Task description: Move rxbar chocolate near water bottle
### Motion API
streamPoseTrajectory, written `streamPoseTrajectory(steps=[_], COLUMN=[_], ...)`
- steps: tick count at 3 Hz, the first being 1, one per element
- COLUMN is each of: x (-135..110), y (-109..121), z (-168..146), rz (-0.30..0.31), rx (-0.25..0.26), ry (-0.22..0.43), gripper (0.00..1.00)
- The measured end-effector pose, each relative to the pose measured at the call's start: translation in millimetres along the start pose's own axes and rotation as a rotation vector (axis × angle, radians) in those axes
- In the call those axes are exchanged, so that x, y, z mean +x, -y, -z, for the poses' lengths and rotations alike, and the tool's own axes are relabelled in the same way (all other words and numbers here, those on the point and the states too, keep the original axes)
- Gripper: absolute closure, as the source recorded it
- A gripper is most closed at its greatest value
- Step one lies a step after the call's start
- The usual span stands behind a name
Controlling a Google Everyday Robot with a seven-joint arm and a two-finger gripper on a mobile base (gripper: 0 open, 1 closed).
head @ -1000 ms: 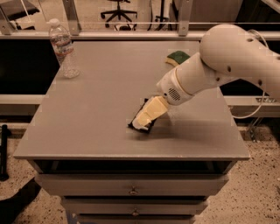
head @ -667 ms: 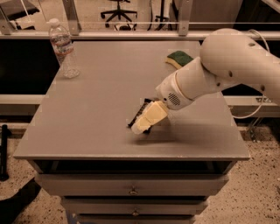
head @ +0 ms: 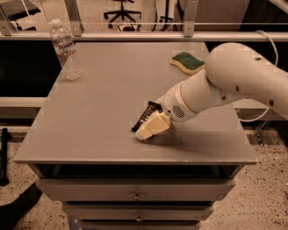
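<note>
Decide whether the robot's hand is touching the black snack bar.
Touching. The camera view shows the hand, low over the table, gripping the black bar.

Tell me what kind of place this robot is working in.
Probably a lab or office workspace: a grey drawer cabinet serves as the table, a wheeled office chair stands behind it, and a metal railing runs past. The gripper holds the rxbar chocolate near the cabinet's front edge.

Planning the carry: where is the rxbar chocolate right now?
In the camera view the rxbar chocolate is at the front centre of the table, lying flat by the gripper, far from the water bottle at the back-left corner.
</note>
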State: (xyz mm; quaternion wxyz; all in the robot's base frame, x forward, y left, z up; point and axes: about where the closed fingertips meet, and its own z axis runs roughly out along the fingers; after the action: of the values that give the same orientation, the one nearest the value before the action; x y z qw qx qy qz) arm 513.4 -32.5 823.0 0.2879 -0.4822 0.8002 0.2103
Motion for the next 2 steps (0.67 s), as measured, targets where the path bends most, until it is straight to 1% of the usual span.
streamPoseTrajectory(steps=[1,2], x=[1,-2], y=[4,14], z=[2,7], rz=[-0.003,-0.004], rx=[0.014,0.04], ry=[0.004,0.01], gripper=[0.49,0.81])
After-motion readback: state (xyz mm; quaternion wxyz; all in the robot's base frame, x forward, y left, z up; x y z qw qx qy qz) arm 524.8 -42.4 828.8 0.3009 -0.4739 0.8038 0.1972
